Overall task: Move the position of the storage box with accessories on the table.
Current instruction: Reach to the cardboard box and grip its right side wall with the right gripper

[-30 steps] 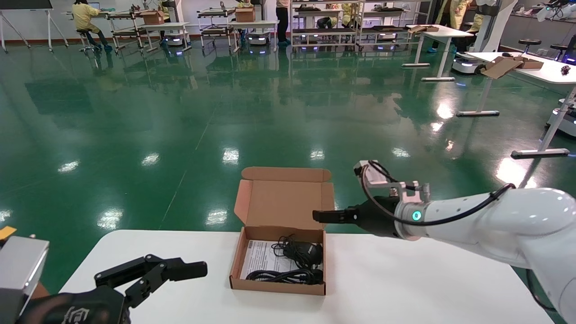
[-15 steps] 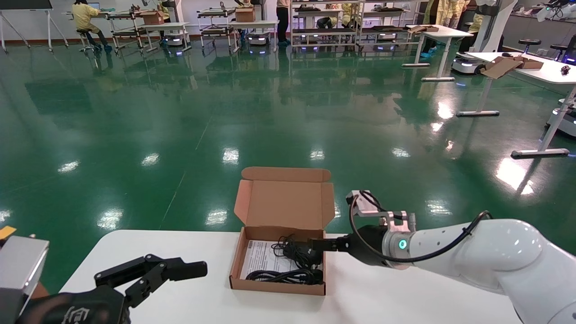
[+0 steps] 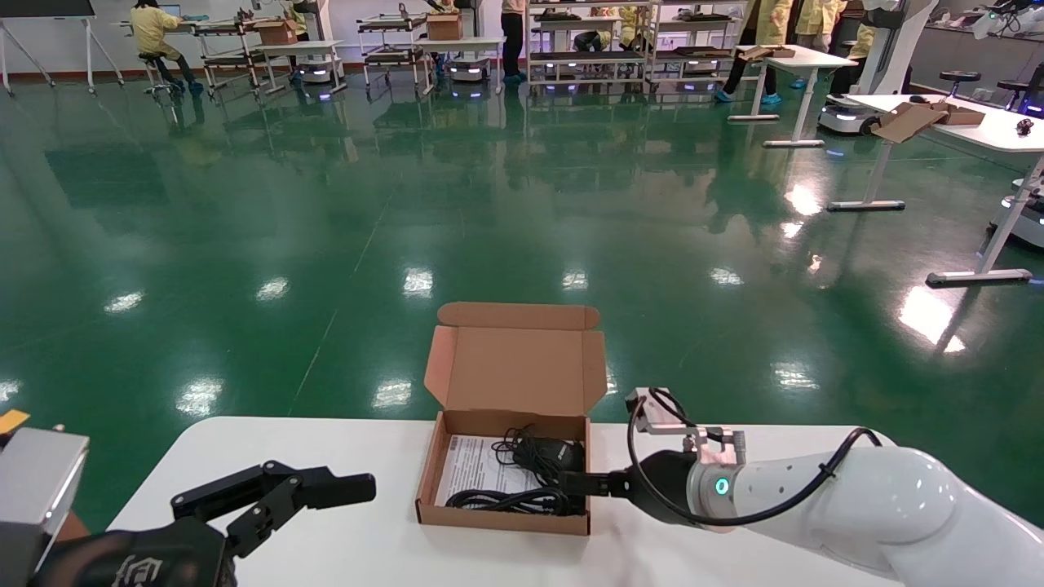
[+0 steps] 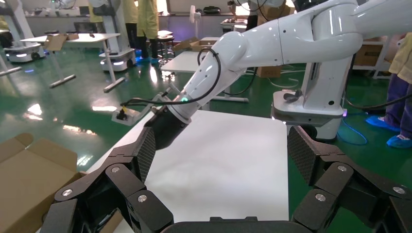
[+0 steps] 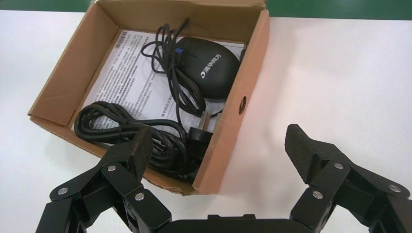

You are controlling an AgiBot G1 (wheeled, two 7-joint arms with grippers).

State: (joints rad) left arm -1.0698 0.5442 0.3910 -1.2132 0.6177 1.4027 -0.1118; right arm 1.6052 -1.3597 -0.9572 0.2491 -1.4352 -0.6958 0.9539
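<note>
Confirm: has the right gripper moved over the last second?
Yes. The right gripper dropped from beside the storage box's raised lid to its right wall, fingers open astride it.

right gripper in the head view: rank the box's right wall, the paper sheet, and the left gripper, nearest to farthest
1. Storage box's right wall, directly at the open right gripper.
2. Paper sheet, on the box's left floor.
3. Left gripper, far across the table's left side.

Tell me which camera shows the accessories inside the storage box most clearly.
The right wrist view: it looks straight down on the cables, adapter and paper sheet inside the storage box. The head view shows them farther off; the left wrist view shows only a box flap.
</note>
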